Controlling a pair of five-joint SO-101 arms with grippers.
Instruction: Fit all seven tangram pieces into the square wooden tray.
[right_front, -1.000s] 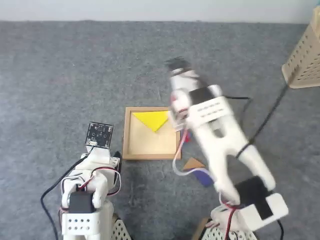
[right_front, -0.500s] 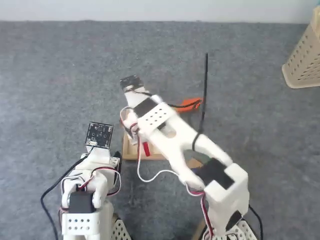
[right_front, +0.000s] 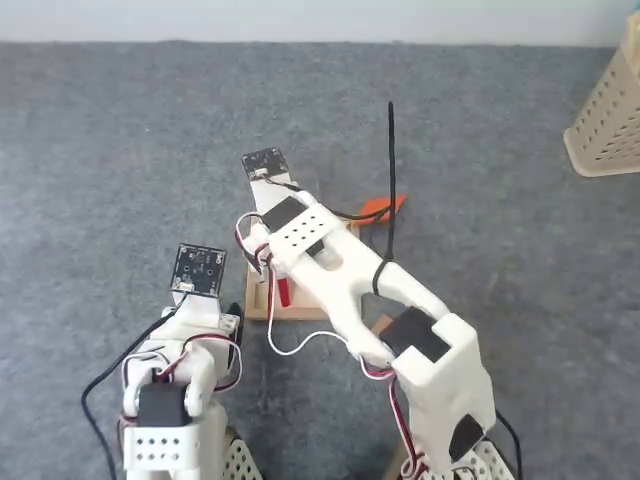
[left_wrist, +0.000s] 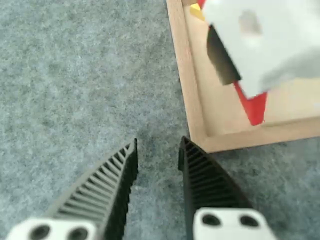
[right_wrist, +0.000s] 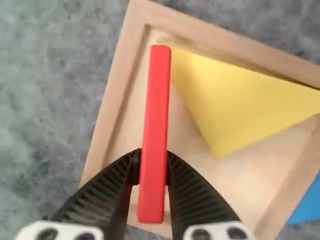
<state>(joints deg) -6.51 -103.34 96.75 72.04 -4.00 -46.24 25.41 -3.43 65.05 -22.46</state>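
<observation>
Our right arm (right_front: 345, 275) is stretched forward and to the left, wrist tipped down. The right gripper (right_wrist: 152, 161) has its jaws clamped on a red piece (right_wrist: 159, 100) held on edge. Our left arm (right_front: 180, 370) sits folded, apparently low, and the left gripper (left_wrist: 157, 145) has its jaws slightly parted.

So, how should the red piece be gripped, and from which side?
Across its two broad faces, near one end, from above. The red piece is on edge over the tray, beside the yellow triangle; the right jaws hold it so.
</observation>
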